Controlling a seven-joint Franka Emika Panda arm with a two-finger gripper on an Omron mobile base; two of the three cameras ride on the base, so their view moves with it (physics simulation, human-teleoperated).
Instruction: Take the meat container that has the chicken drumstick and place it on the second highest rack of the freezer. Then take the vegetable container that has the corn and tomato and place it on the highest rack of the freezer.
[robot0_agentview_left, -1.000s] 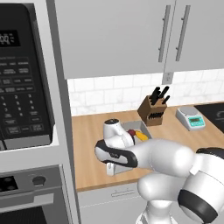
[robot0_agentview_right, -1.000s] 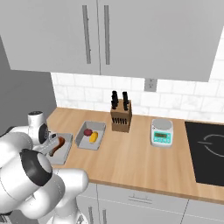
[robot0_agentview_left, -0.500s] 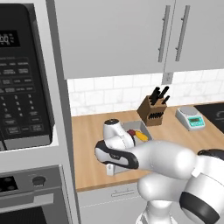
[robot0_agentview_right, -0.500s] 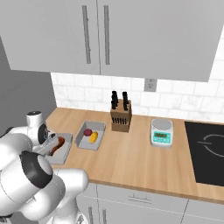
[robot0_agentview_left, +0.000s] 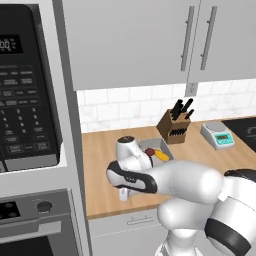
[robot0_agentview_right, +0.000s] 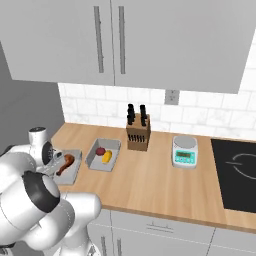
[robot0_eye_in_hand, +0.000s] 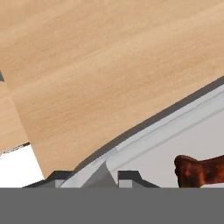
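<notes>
The meat container (robot0_agentview_right: 73, 172) is a shallow grey tray near the counter's left end, and the orange-brown chicken drumstick (robot0_agentview_right: 66, 163) lies in it. My hand hangs low over its left rim, behind my own arm. In the hand view my gripper (robot0_eye_in_hand: 98, 177) straddles the meat container (robot0_eye_in_hand: 166, 127), its two tips drawn in against the rim wall, with the chicken drumstick (robot0_eye_in_hand: 199, 170) just beyond. The vegetable container (robot0_agentview_right: 113, 143) stands to the right with the tomato (robot0_agentview_right: 100, 151) and the corn (robot0_agentview_right: 107, 157) inside. The freezer and its racks are out of view.
A knife block (robot0_agentview_right: 138, 134) stands behind the trays, with a kitchen scale (robot0_agentview_right: 184, 151) and a black cooktop (robot0_agentview_right: 235, 175) further right. A microwave (robot0_agentview_left: 25, 90) and wall oven (robot0_agentview_left: 35, 220) border the counter on the left. Wall cabinets (robot0_agentview_right: 107, 40) hang overhead.
The fingers have drawn in onto the meat container's rim. The arm has stayed almost still, and the vegetable container stands where it was.
</notes>
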